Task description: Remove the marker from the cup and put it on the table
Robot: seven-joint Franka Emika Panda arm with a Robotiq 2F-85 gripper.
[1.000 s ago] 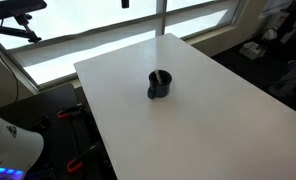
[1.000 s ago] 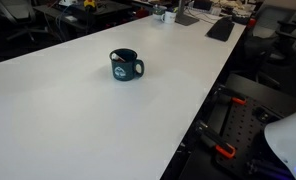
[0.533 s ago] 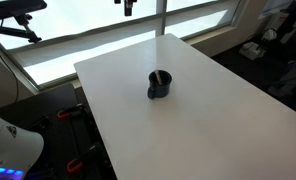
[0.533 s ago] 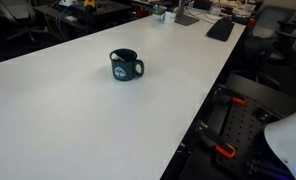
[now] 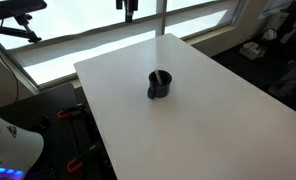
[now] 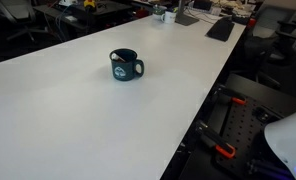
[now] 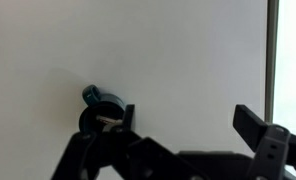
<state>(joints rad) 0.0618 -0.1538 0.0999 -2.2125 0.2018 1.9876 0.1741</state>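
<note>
Approach step: the spread, empty end effector hangs high above the dark navy handled cup on the plain white surface; next, descend and pinch the marker, too small to discern.

From where I stand, the gripper is matte black throughout, made of flat, angular links that end in squared-off fingers. The arm's casing is smooth, rounded and glossy white, with small blue lights low down.
</note>
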